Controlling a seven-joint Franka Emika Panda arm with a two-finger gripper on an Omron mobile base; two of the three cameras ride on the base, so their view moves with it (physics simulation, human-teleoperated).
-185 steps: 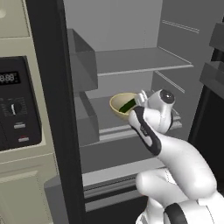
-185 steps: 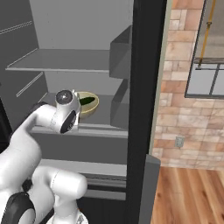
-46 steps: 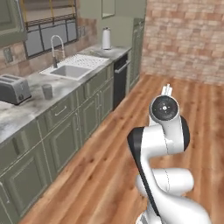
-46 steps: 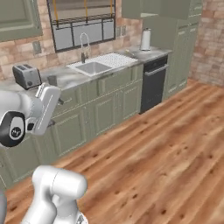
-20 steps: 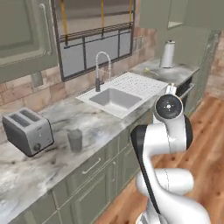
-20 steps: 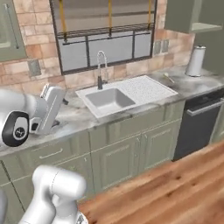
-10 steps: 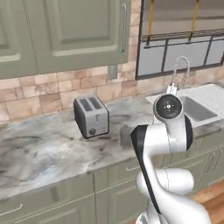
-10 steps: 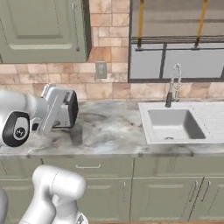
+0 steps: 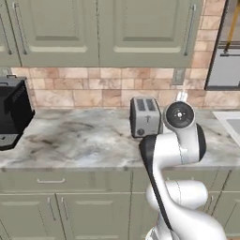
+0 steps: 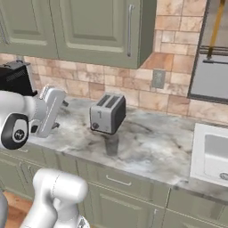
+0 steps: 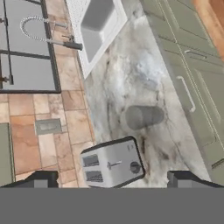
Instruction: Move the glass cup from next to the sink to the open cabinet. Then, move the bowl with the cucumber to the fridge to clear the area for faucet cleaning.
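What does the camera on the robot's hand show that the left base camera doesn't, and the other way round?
Hand view alone: the glass cup on the marble counter in front of the toaster, the faucet arching over the sink basin, and the open gripper with nothing between its tips.

Left base view alone: a black appliance at the left end of the counter, and the green wall cabinets above.

Both: the silver toaster, the marble counter, the brick backsplash with its wall outlet, part of the window and the lower cabinet doors.

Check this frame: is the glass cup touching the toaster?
Apart. The right base view shows bare marble countertop between the glass cup and the toaster; the hand view shows the same gap.
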